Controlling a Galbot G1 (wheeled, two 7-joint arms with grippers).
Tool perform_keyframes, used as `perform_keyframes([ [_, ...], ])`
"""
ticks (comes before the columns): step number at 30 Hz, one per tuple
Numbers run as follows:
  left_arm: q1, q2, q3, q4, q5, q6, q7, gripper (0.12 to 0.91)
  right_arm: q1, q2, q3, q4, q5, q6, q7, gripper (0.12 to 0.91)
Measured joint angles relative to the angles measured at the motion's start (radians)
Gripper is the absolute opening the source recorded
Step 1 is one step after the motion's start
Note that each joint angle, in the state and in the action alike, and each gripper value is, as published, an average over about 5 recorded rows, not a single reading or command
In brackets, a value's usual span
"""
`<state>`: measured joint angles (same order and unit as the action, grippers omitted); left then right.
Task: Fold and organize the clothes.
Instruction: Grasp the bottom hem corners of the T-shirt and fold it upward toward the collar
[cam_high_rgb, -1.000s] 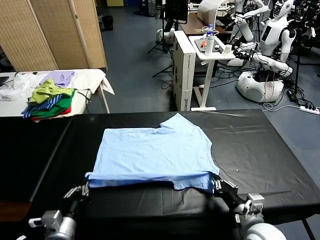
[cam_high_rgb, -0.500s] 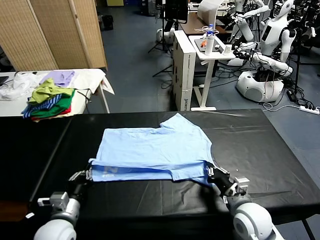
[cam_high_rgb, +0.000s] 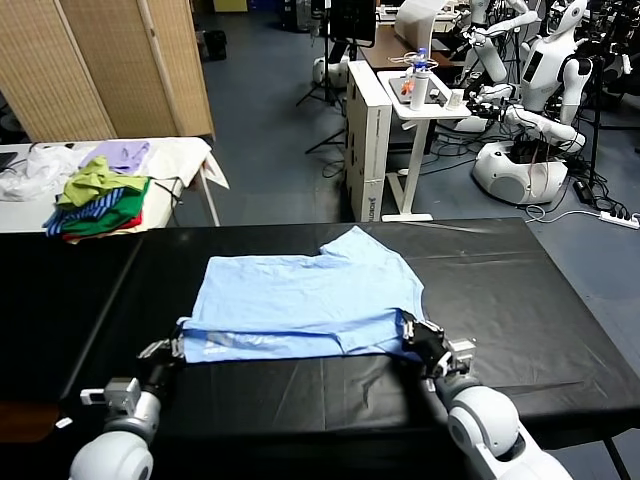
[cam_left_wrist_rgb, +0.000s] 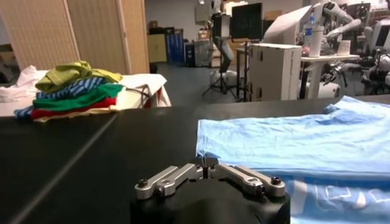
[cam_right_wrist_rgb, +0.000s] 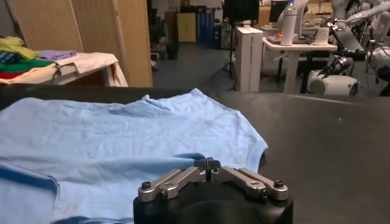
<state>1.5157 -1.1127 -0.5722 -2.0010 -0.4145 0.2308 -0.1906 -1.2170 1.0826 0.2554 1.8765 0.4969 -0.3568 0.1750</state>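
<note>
the light-blue t-shirt (cam_high_rgb: 310, 300) lies flat and soft on the matte black table (cam_high_rgb: 520, 300), its near hem turned back in a narrow band showing white block lettering. the left gripper (cam_high_rgb: 176, 349) pinches the hem's near left corner, fingers pressed together on cloth; the right gripper (cam_high_rgb: 412, 332) likewise clamps the near right corner. the left wrist view shows the lettering close up, the right wrist view only plain wrinkled cotton. a pile of garments (cam_high_rgb: 98, 200) sits on a white side table (cam_high_rgb: 185, 160); beyond, grey floor and white robots (cam_high_rgb: 540, 90)
</note>
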Motion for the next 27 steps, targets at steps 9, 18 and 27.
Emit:
perform_keyframes([
  [9,-0.031,0.024,0.022,0.027,-0.003,0.002,0.001,0.146,-0.011,0.001,0.014,0.013,0.032,-0.029,-0.017,0.154],
  [18,-0.030,0.011,0.027,0.020,-0.003,0.021,0.001,0.245,-0.096,-0.028,0.088,0.130,0.070,-0.108,-0.042,0.591],
  [27,0.027,-0.007,0.001,-0.023,0.002,0.056,0.021,0.790,-0.226,-0.049,0.182,0.226,0.068,-0.108,-0.081,0.904],
])
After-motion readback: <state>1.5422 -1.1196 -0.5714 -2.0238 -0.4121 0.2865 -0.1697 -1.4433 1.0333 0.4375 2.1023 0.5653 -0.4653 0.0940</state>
